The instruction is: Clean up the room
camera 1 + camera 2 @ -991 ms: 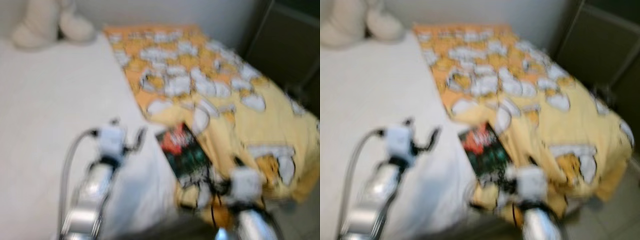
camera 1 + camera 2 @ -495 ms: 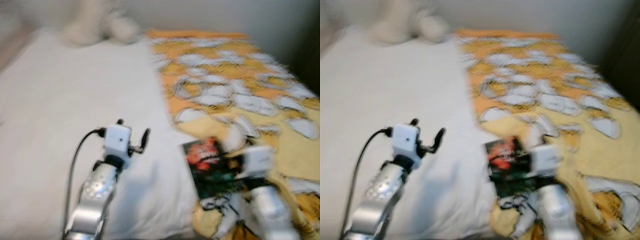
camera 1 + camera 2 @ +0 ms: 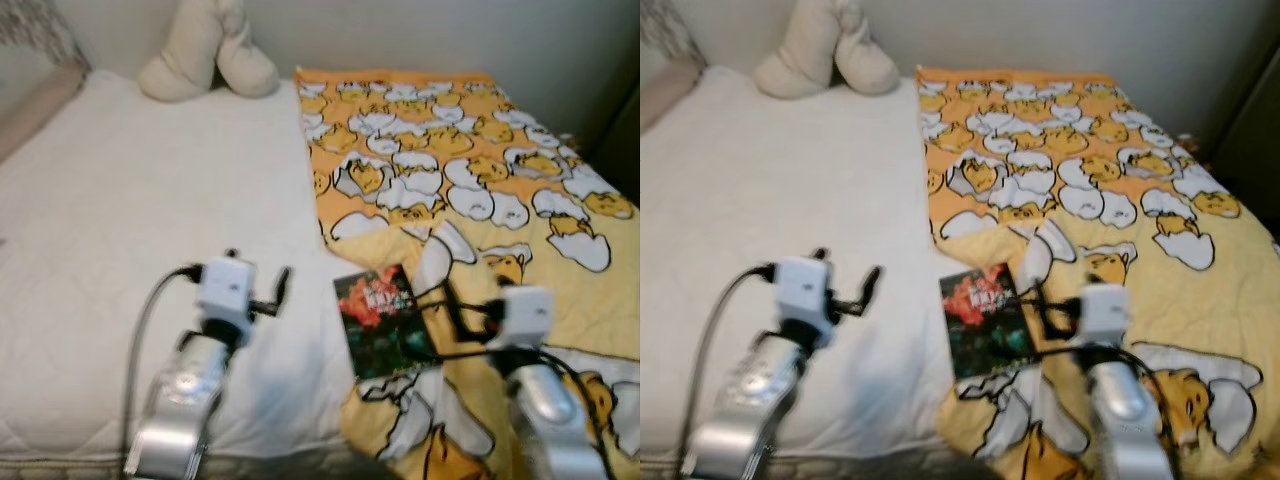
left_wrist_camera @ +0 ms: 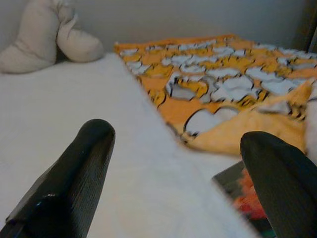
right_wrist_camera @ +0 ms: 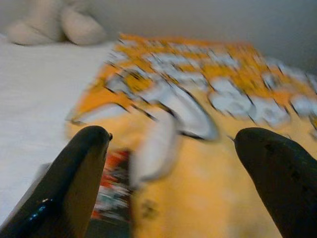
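While both claws gape | book [image 3: 380, 320] on bed [image 3: 120, 230] | touching blanket [image 3: 470, 170]

Both silver arms reach forward from the lower edge of the head views, elbows low and wrists raised. The left hand [image 3: 270, 293] sits at the end of a white wrist block, its two black fingers [image 4: 74, 173] spread wide apart. The right hand [image 3: 450, 305] is likewise extended, its fingers [image 5: 84, 168] parted wide with nothing between them.
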You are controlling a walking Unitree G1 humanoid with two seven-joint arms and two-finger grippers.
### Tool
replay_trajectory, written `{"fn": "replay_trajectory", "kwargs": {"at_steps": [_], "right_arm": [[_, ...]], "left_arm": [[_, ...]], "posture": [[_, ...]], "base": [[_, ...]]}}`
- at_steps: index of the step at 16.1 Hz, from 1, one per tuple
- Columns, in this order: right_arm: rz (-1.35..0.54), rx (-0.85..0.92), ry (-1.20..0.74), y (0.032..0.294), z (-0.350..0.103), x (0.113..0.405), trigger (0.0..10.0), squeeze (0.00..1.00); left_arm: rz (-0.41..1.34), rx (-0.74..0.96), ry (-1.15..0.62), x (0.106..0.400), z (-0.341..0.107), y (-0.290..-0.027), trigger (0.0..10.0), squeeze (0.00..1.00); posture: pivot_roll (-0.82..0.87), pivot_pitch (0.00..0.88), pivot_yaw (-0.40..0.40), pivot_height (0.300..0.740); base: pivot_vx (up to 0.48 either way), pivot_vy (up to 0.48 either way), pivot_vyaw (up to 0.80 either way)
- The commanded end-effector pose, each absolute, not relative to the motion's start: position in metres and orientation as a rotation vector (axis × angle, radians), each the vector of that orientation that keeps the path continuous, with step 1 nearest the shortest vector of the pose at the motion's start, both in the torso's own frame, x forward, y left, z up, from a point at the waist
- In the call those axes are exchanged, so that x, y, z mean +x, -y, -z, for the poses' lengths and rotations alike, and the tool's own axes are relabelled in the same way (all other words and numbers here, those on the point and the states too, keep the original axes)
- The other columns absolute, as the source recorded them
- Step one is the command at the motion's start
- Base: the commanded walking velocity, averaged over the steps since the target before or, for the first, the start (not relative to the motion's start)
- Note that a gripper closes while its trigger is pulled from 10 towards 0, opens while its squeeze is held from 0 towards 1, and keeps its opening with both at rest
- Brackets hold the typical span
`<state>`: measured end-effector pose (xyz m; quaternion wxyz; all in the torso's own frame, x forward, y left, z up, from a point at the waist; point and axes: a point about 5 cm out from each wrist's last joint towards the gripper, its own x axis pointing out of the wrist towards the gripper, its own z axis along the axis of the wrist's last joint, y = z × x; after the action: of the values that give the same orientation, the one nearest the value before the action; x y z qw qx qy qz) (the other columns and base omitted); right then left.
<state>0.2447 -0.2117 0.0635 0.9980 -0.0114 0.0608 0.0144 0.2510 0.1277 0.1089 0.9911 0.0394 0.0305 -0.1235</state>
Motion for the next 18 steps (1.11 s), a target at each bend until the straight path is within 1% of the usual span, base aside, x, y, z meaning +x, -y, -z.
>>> {"fn": "replay_trajectory", "kwargs": {"at_steps": [1, 3, 5, 6, 8, 10, 11, 13, 15, 16, 18], "right_arm": [[-0.055, 0.036, -0.148, 0.204, -0.060, 0.254, 10.0, 0.00], [-0.073, 0.068, -0.175, 0.197, -0.055, 0.264, 10.0, 0.00], [-0.090, 0.116, -0.192, 0.185, -0.052, 0.278, 10.0, 0.00], [-0.078, 0.139, -0.207, 0.180, -0.048, 0.282, 10.0, 0.00], [-0.072, 0.124, -0.243, 0.165, -0.037, 0.285, 10.0, 0.00], [-0.087, 0.137, -0.262, 0.154, -0.031, 0.284, 10.0, 0.00], [-0.107, 0.159, -0.267, 0.144, -0.028, 0.283, 10.0, 0.00], [-0.120, 0.183, -0.273, 0.134, -0.024, 0.279, 10.0, 0.00], [-0.124, 0.180, -0.285, 0.129, -0.019, 0.274, 10.0, 0.00], [-0.111, 0.131, -0.259, 0.131, -0.020, 0.272, 10.0, 0.00], [-0.027, -0.070, -0.131, 0.146, -0.037, 0.272, 10.0, 0.00]], "left_arm": [[0.208, 0.083, -0.043, 0.253, -0.117, -0.139, 10.0, 0.00], [0.202, 0.101, -0.044, 0.252, -0.120, -0.144, 10.0, 0.00], [0.187, 0.146, -0.040, 0.250, -0.128, -0.156, 10.0, 0.00], [0.177, 0.164, -0.045, 0.247, -0.131, -0.163, 10.0, 0.00], [0.155, 0.210, -0.062, 0.238, -0.138, -0.181, 10.0, 0.00], [0.146, 0.230, -0.074, 0.233, -0.141, -0.189, 10.0, 0.00], [0.144, 0.240, -0.077, 0.231, -0.144, -0.193, 10.0, 0.00], [0.141, 0.243, -0.076, 0.231, -0.147, -0.194, 10.0, 0.00], [0.145, 0.238, -0.077, 0.232, -0.148, -0.191, 10.0, 0.00], [0.151, 0.233, -0.072, 0.234, -0.148, -0.188, 10.0, 0.00], [0.160, 0.229, -0.063, 0.237, -0.147, -0.184, 10.0, 0.00]], "posture": [[-0.05, 0.003, -0.014, 0.740], [-0.01, 0.034, -0.003, 0.740], [0.03, 0.072, 0.014, 0.740], [0.06, 0.098, 0.024, 0.740], [0.12, 0.142, 0.046, 0.740], [0.15, 0.155, 0.054, 0.740], [0.16, 0.158, 0.059, 0.740], [0.16, 0.152, 0.059, 0.740], [0.15, 0.148, 0.059, 0.740], [0.14, 0.144, 0.057, 0.740], [0.12, 0.136, 0.049, 0.740]], "base": [[0.000, 0.000, 0.00], [0.000, 0.000, 0.00], [0.000, 0.000, 0.00], [0.000, 0.000, 0.00], [0.000, 0.000, 0.00], [0.000, 0.000, 0.00], [0.000, 0.000, 0.00], [0.000, 0.000, 0.00], [0.000, 0.000, 0.00], [0.000, 0.000, 0.00], [0.000, 0.000, 0.00]]}}
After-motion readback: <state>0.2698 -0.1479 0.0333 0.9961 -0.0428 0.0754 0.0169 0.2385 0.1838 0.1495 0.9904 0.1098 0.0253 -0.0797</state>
